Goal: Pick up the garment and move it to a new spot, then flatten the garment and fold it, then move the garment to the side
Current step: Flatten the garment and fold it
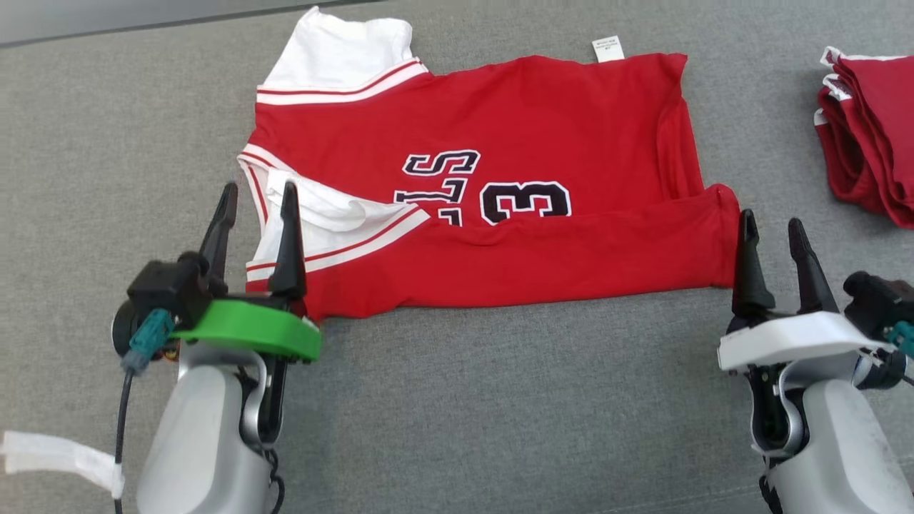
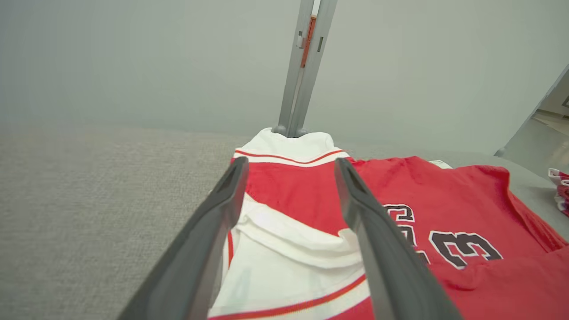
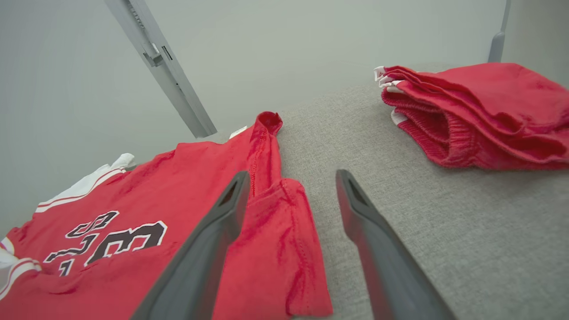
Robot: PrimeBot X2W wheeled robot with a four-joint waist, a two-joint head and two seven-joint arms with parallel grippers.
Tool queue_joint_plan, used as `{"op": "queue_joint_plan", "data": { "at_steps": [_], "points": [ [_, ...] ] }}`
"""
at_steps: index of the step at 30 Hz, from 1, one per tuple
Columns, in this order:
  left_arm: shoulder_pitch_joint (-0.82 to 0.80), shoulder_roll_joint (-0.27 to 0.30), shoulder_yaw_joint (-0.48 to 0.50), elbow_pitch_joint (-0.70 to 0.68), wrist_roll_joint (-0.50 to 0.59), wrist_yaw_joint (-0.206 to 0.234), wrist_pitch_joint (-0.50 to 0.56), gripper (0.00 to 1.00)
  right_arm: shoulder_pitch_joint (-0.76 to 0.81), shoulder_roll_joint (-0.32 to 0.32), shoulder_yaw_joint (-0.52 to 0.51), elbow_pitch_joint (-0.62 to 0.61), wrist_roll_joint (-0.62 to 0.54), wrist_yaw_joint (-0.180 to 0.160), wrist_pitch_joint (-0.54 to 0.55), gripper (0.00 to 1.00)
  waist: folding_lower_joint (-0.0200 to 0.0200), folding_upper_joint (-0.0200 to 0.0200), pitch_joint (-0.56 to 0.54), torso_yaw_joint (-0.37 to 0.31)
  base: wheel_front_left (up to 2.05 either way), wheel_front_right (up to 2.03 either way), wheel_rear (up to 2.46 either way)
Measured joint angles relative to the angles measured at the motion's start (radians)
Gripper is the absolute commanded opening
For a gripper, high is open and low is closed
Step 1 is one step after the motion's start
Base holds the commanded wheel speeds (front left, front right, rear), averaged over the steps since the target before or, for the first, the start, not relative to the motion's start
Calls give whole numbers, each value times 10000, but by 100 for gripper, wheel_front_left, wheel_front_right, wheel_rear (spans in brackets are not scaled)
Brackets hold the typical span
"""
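Here the left gripper (image 1: 259,187) stands wide open, its fingers spread over the white sleeve at the left end of the garment (image 1: 500,128), clamping nothing. The right gripper (image 1: 771,218) is equally wide at the garment's right end, one finger over the folded red edge, the other over bare bench (image 1: 500,392). The garment lies partly folded on the bench, showing a black "3" and half-hidden letters, one an "S". Print on its white tag (image 1: 608,48) is too small to read.
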Motion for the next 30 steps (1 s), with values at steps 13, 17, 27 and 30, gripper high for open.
{"op": "queue_joint_plan", "data": {
  "at_steps": [13, 17, 27, 30],
  "points": [
    [1636, 431, 267, -75, -412, 982, 3154, 100, 1157, 4, -42, -640, -698, 0, 314, 100, 0, 0, -882, 189, 0, 0, 0],
    [1763, 464, 151, -337, -445, 1325, 4259, 100, 1157, 4, 65, -734, -709, 0, 412, 100, 0, 0, -797, 133, 0, 0, 0],
    [2100, 487, 2, -671, -558, 1724, 5611, 61, 1157, 2, 305, -562, -767, 0, 545, 100, 0, 0, -714, -96, 0, 0, 0],
    [2154, 437, -15, -734, -685, 1724, 5603, 0, 1147, 4, 403, -372, -823, 0, 594, 100, 0, 0, -749, -84, 0, 0, 0]
  ]
}}
